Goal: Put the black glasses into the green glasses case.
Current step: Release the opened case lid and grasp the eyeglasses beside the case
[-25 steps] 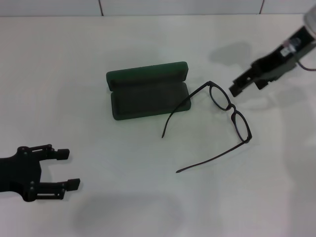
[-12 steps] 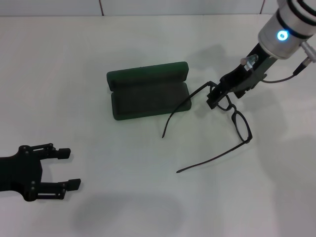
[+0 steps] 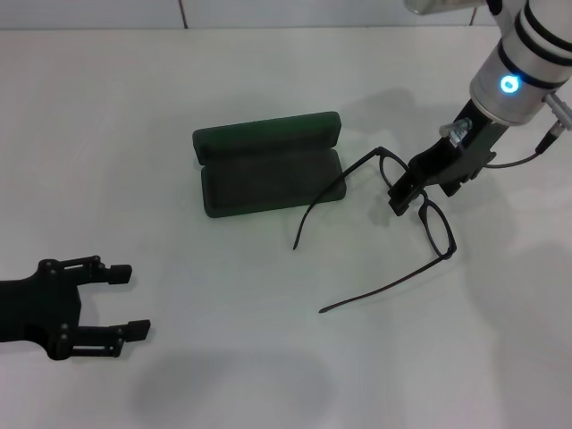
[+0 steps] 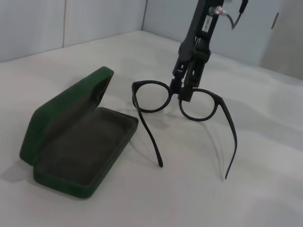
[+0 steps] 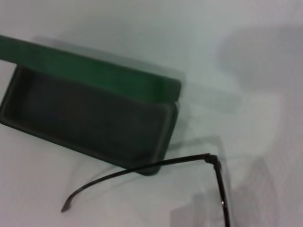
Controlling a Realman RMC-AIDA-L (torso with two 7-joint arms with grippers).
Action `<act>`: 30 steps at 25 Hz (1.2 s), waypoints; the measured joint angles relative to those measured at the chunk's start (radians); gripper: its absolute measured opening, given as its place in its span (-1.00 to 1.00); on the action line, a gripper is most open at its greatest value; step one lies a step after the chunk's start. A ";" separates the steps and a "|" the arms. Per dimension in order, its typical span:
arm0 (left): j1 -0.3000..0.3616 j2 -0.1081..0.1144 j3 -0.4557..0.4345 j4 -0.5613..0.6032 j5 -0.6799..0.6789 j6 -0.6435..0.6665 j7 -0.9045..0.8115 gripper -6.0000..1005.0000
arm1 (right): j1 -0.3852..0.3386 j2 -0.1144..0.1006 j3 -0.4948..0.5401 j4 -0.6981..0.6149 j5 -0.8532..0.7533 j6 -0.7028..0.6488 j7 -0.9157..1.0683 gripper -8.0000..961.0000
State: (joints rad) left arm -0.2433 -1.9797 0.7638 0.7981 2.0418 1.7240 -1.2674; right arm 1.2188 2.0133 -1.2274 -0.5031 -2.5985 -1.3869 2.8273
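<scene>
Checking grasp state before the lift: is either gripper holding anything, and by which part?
The right gripper straddles the bridge of the black glasses, but it has not closed on it yet. The left gripper is open and empty, near the table's front.

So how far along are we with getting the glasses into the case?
Early stage. Done: the green glasses case lies open and empty on the table. In hand: the right hand is down at the bridge of the black glasses, which sit unfolded on the table beside the case. Left: grasp, lift, place inside. The left hand waits open near the front edge.
</scene>
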 joint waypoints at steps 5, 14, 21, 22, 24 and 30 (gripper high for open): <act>-0.007 -0.003 0.000 -0.002 0.000 -0.002 0.000 0.67 | -0.006 0.007 -0.003 0.000 0.001 0.029 -0.001 0.74; -0.014 -0.004 0.000 -0.002 0.000 -0.009 0.000 0.67 | -0.014 0.010 -0.005 0.000 0.007 0.035 0.011 0.68; -0.020 -0.004 0.000 -0.009 0.000 -0.023 0.000 0.66 | -0.013 0.014 -0.109 -0.025 0.010 0.040 0.010 0.36; -0.022 -0.005 0.000 -0.011 0.000 -0.025 0.000 0.66 | -0.013 0.014 -0.111 -0.025 0.010 0.041 0.010 0.28; -0.024 -0.005 0.000 -0.013 0.000 -0.027 0.000 0.66 | -0.014 0.015 -0.111 -0.025 0.010 0.047 0.010 0.11; -0.029 -0.005 0.000 -0.013 0.001 -0.029 0.000 0.66 | -0.015 0.015 -0.112 -0.026 0.011 0.050 0.012 -0.36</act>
State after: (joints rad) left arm -0.2723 -1.9846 0.7639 0.7847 2.0432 1.6946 -1.2670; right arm 1.2038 2.0280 -1.3392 -0.5288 -2.5878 -1.3365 2.8392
